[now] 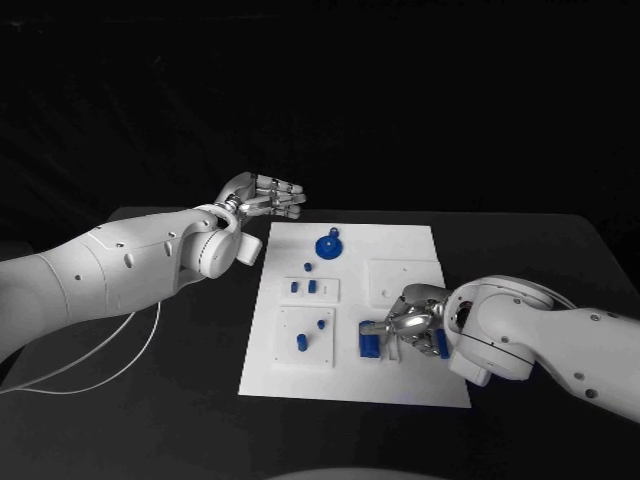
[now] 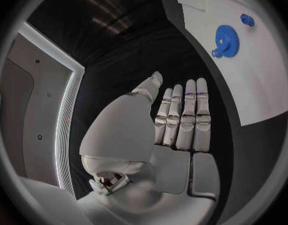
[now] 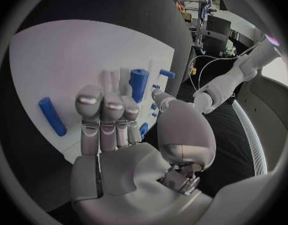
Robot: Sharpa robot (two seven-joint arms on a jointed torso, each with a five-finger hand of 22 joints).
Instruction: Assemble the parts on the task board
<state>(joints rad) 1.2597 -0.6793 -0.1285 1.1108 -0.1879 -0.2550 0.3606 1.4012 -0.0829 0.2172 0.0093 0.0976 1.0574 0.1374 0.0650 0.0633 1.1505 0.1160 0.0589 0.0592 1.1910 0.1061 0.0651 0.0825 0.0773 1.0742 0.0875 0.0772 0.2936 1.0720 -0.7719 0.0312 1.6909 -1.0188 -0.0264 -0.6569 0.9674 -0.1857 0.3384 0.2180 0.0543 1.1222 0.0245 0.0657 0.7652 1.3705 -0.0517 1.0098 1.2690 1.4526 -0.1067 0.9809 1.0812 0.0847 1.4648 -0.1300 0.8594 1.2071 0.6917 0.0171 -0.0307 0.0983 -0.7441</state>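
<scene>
The white task board [image 1: 407, 250] lies in the middle of the black table. A blue gear [image 1: 329, 245] sits near its far end, with a small blue piece [image 1: 307, 266] just in front of it. My right hand [image 1: 407, 325] hovers low over the board's near right part, fingers curled in and holding nothing. Under it stand a blue cylinder [image 3: 139, 84] and a blue bar [image 3: 51, 116], also seen as blue parts [image 1: 371, 341] beside the hand. My left hand [image 1: 265, 200] floats off the board's far left corner, flat and empty. The wrist view shows the gear [image 2: 227, 41] beyond its fingers [image 2: 181, 116].
Two white sub-plates on the board's left side carry small blue pegs [image 1: 313, 288] and blue pieces [image 1: 306, 337]. A raised white square [image 1: 404, 275] sits right of centre. A thin white cable [image 1: 104, 355] trails over the table at the left.
</scene>
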